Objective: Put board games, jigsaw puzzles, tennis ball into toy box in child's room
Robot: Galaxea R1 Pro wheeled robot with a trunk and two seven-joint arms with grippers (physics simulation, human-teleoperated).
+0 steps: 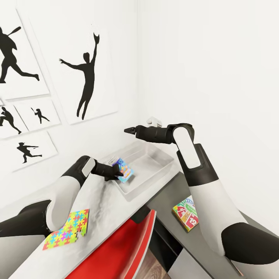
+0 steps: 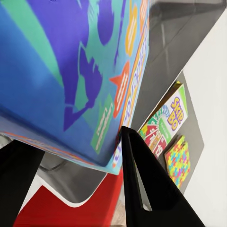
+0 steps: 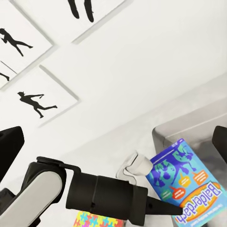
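My left gripper [image 1: 117, 173] is shut on the edge of a blue board game [image 1: 124, 169], holding it tilted over the near left corner of the light grey toy box [image 1: 155, 170] on the table [image 1: 104, 209]. The blue cover [image 2: 71, 71] is close up between the fingers [image 2: 142, 184]. My right gripper [image 1: 129, 131] hangs open and empty above the box's far side. A jigsaw puzzle [image 1: 68, 228] lies on the table near my left elbow. A green and red board game [image 1: 186, 213] rests on the lower dark side unit. The tennis ball and the bed are out of view.
A red and white chair [image 1: 116, 248] stands tucked against the table's front edge. White walls with black silhouette pictures [image 1: 87, 73] close the corner behind the box. In the left wrist view a second jigsaw puzzle [image 2: 177, 161] lies beside the green and red game [image 2: 165, 125].
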